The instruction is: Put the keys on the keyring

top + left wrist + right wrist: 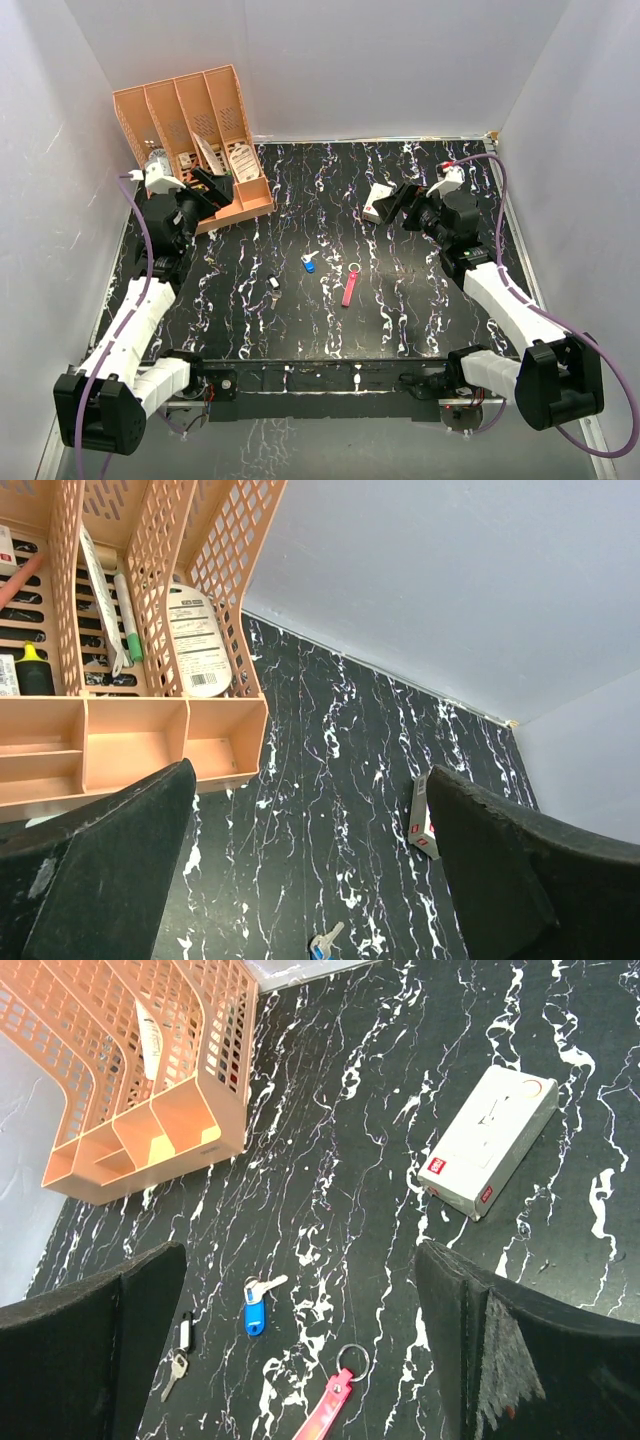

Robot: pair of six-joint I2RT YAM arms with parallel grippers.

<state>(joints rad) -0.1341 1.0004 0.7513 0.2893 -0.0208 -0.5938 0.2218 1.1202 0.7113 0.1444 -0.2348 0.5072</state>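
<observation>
The blue-headed key [309, 263] lies on the black marbled table near the middle; it also shows in the right wrist view [256, 1310] and at the bottom edge of the left wrist view [325, 942]. The dark-headed key [273, 283] lies to its left, also seen in the right wrist view [182, 1345]. The keyring [355, 268] with its pink-red strap [348, 291] lies to the right of the blue key; the ring [352, 1357] is empty. My left gripper [215, 185] [310, 775] is open, raised by the organizer. My right gripper [405, 205] [300, 1250] is open, raised near the white box.
An orange mesh desk organizer [200, 140] with pens and labels stands at the back left, also in the left wrist view [130, 750]. A white box [378, 203] lies at the back, right of centre, close under my right gripper. White walls enclose the table.
</observation>
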